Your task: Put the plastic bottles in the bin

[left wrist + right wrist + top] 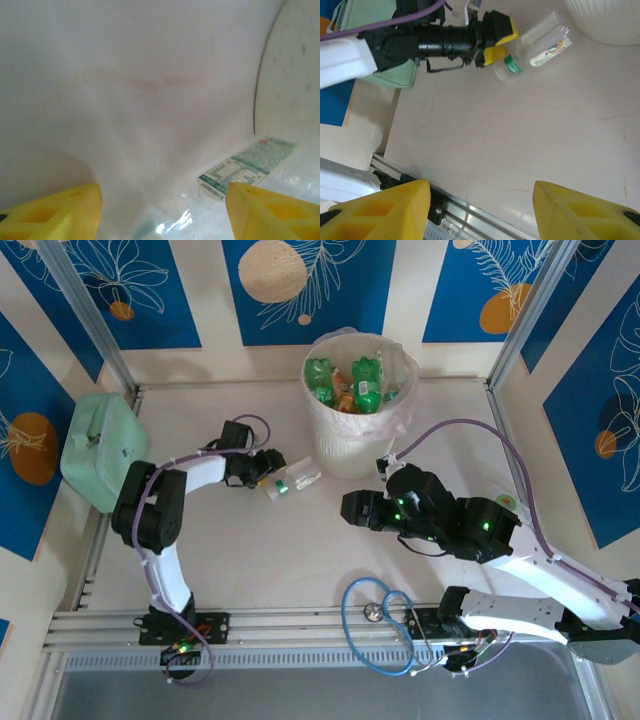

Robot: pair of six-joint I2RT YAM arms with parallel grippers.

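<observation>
The table (300, 550) is pale and smooth, with thin lines like cracks in it. 5 things sit on it. The round bin (345, 445) stands at the back. 1 clear bottle (297, 480) lies on its side just beside the bin, to the left. A green box (100, 450) sits at the left edge. A blue cable (345, 615) curls at the near edge.

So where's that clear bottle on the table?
The clear bottle lies left of centre in the top view, just left of the bin, cap end at the left gripper.
</observation>
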